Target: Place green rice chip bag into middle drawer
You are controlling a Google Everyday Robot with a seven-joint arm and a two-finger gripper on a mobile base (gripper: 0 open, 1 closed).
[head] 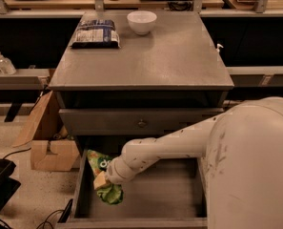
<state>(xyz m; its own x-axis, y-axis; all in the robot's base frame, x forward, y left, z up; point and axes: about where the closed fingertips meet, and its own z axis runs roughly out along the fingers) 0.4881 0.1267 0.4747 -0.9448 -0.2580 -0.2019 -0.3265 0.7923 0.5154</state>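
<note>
Looks like the release step. Noting small bright green foil snack bag [99, 162] low inside wide grey middle drawer box [165, 200], near its left wall, touching the tan-tipped claw [103, 180] pressed over it. Cannot tell whether claw clenched or released. Next probably calls for letting go, then lifting straight out without dragging. Appears crumpled, folded, white logo partly showing.

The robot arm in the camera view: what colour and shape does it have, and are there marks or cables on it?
The arm is off-white, built of thick rounded segments, with small dark specks on its shell. No cables show. Its gripper, at the left of the middle drawer by the green rice chip bag, shows only a pale tan part.
</note>
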